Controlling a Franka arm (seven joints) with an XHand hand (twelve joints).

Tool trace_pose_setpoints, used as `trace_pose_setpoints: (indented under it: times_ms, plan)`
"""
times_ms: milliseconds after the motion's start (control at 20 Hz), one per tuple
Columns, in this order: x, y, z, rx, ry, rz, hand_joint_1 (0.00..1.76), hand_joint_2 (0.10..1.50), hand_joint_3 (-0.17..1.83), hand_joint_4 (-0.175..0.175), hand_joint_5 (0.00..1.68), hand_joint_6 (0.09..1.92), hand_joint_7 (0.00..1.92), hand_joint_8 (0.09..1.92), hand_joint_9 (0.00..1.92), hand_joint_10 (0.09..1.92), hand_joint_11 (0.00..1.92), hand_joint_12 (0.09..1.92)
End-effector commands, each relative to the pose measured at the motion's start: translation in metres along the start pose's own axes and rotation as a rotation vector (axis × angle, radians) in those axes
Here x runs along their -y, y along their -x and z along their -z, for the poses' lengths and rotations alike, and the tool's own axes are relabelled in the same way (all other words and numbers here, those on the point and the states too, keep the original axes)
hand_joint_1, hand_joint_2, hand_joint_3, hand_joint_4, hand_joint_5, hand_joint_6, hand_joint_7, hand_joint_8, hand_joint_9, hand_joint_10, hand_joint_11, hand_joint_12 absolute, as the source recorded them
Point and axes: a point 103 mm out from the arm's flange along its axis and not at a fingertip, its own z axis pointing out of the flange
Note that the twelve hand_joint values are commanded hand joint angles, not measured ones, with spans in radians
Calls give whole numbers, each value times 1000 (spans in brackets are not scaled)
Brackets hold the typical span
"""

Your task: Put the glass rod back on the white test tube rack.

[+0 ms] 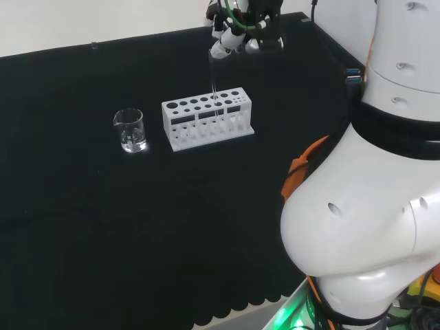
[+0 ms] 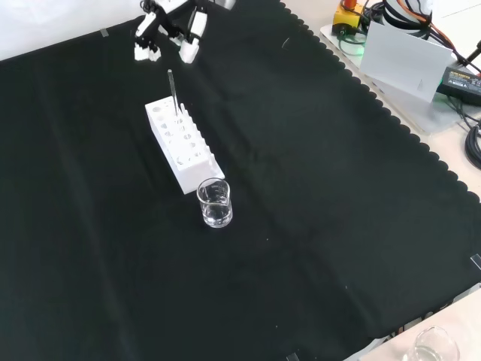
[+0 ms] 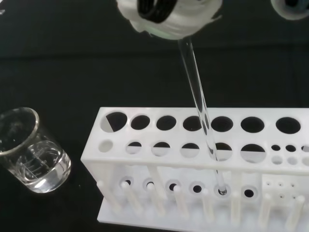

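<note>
The hand (image 1: 237, 31), fingers open, has left the glass rod (image 3: 200, 113) standing through a hole of the white test tube rack (image 1: 206, 118), its tip seated.

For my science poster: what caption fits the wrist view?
Glass rod standing in a hole of the white test tube rack, beside a glass beaker.

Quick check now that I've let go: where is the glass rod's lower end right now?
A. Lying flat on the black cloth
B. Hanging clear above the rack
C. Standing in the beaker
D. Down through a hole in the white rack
D. In the wrist view the glass rod passes through a top hole of the white rack and its tip sits at the base plate, while the beaker stands apart beside the rack.
</note>
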Motion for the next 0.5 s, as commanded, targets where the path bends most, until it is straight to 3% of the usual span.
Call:
trace_pose_setpoints:
  times_ms: [50,500]
  plan:
    - [23,-7,25,1,19,8,1176,857,-175,-175,320,669,759,755,1798,87,1894,317]
    - [52,-15,61,24,68,2,1175,856,-175,-175,351,666,771,748,1807,87,1894,318]
